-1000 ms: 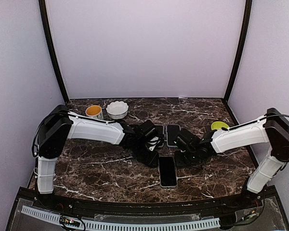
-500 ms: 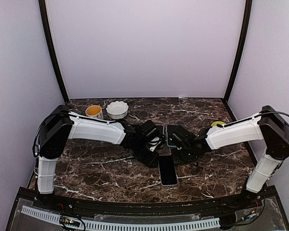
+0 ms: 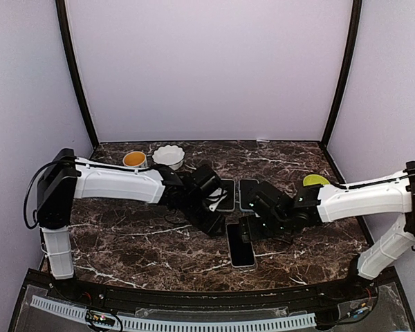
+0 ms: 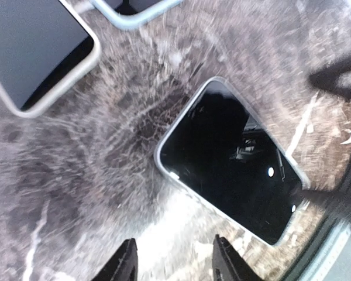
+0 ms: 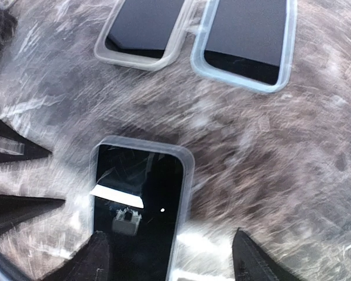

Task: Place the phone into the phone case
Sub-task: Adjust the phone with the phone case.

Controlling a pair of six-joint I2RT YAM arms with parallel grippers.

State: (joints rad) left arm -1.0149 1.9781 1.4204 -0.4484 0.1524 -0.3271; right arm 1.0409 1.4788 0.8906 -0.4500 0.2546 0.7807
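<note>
Cup [image 3: 135, 160] and bowl [image 3: 169, 156] stand well beyond phone [image 3: 240, 245].

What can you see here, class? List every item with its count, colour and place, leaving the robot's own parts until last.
phone: 1, dark screen, pale rim, table centre, nearest the arm bases
clear-rimmed slab: 1, phone or case, cannot tell, behind the phone
blue-rimmed slab: 1, pale blue rim, beside the clear one
mug: 1, white, orange inside, back left
white bowl: 1, scalloped, beside the mug
green bowl: 1, back right, partly hidden
table: 1, dark marble
arms: 2, white and black
left fingers: 2, black, apart, empty
right fingers: 2, black, wide apart, empty
</note>
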